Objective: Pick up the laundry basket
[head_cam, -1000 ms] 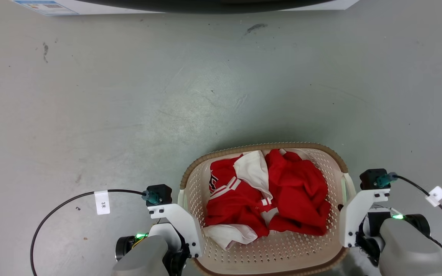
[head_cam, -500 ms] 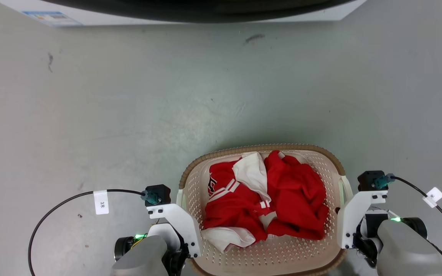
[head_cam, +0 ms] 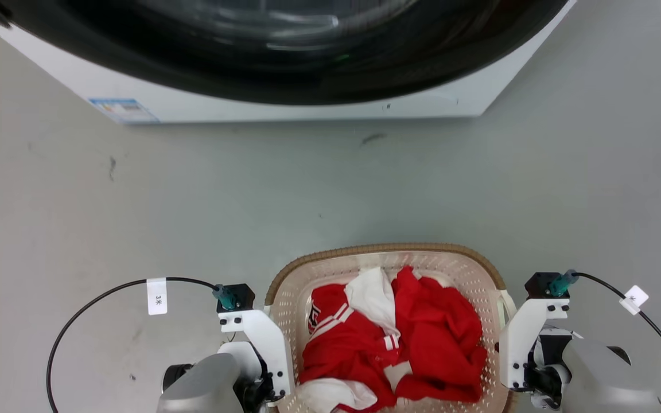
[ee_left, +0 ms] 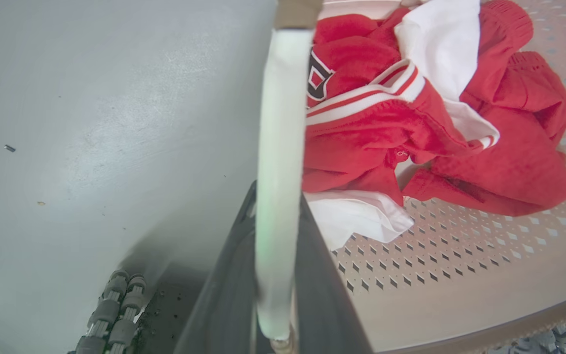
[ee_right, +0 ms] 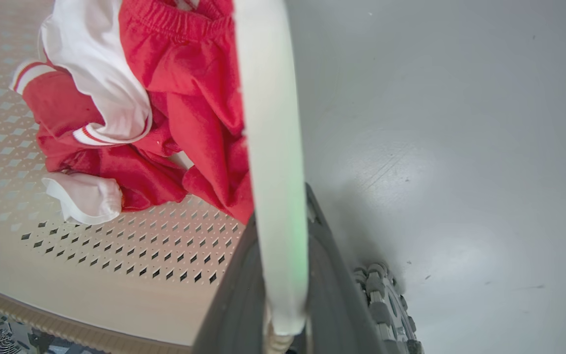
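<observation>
Raise basket (head_cam: 385,250) level, both sides together, with left gripper (ee_left: 278,196) and right gripper (ee_right: 280,206) clamped firmly on its handles (ee_left: 283,98).

Head cam looks down from above; both wrist cams close-up, all share laundry basket (head_cam: 385,250) inside.

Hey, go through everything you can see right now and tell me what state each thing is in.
laundry basket: upright, loaded, gripped at both side handles.
red and white clothes: crumpled, lying loose inside the basket.
left gripper: fingers shut on the left handle.
right gripper: fingers shut on the right handle.
washing machine: door seems shut.
</observation>
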You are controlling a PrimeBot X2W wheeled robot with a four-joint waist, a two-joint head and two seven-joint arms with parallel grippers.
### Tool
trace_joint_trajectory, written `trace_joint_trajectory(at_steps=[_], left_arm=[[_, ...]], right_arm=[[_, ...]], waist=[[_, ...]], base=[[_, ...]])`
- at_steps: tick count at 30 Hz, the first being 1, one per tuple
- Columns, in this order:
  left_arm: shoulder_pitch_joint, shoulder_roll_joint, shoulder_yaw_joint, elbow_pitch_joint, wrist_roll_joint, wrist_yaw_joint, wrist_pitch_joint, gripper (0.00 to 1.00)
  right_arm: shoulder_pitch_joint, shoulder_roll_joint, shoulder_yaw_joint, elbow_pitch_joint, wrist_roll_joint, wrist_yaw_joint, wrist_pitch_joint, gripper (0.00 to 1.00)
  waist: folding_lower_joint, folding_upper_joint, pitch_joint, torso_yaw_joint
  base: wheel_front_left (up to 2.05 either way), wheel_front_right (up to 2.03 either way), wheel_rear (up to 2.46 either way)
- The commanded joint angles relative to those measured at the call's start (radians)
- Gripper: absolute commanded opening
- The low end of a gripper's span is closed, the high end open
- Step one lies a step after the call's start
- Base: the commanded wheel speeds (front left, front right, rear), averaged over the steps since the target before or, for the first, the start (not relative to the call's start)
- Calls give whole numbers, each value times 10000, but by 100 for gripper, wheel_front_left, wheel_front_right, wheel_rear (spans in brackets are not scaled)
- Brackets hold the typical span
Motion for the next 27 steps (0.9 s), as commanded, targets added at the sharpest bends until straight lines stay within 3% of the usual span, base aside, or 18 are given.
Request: trace_joint_trajectory(at_steps=[1,11,27], left_arm=[[-223,-196,-16,-71,-76,-127,63,0],[-852,166,-25,473,-221,-448,1481,0],[-1544,502,-30,644,-409,-480,3142,0]], right_arm=[[36,165,44,-174,133,35,62,0],[-160,-210,664,-768,1092,33,1630,0],[-820,-374,1532,-1035,2295,35,3929,0]], waist=[[0,0,-436,-22],[0,0,-1666,-88],[0,0,-3199,-177]], base=[[0,0,0],[0,0,0],[0,0,0]])
